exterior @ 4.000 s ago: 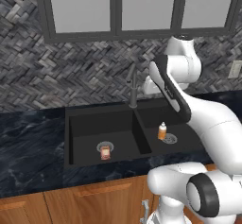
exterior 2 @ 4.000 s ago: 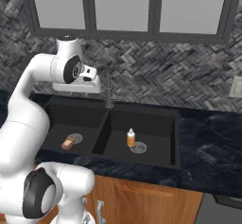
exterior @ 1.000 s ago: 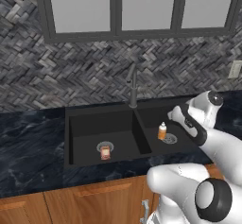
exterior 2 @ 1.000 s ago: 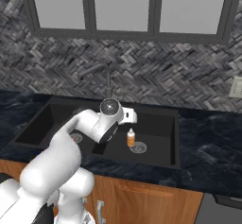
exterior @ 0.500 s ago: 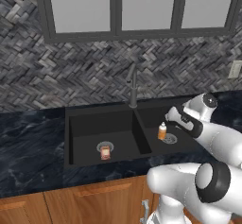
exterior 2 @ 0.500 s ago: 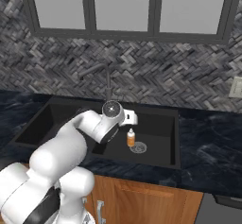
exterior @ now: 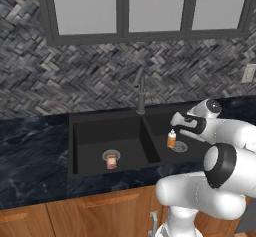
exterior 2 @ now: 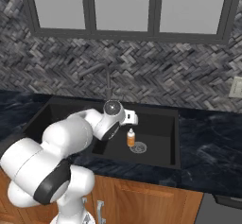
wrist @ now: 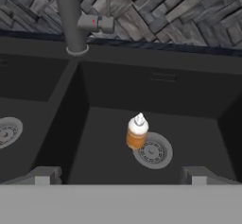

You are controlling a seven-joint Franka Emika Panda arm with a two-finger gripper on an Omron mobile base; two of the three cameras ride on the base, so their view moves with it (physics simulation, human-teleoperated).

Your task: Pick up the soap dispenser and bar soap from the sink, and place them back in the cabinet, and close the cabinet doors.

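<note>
The orange soap dispenser stands upright in the right basin of the black sink, beside its round drain. My gripper hangs open just above and in front of the bottle, with nothing between its fingers. In the hand view the bottle stands a little ahead of the fingertips, slightly right of centre. The bar soap lies on the left basin's drain. The cabinet and its doors are in view.
A slim dark faucet rises behind the divider between the basins. Dark marble counter flanks the sink. Grey-framed window panes sit above the herringbone wall, which has a wall outlet.
The arm has come down from high over the sink to the right basin. Over the last second the hand edged left toward the dispenser. The jaws stayed open.
</note>
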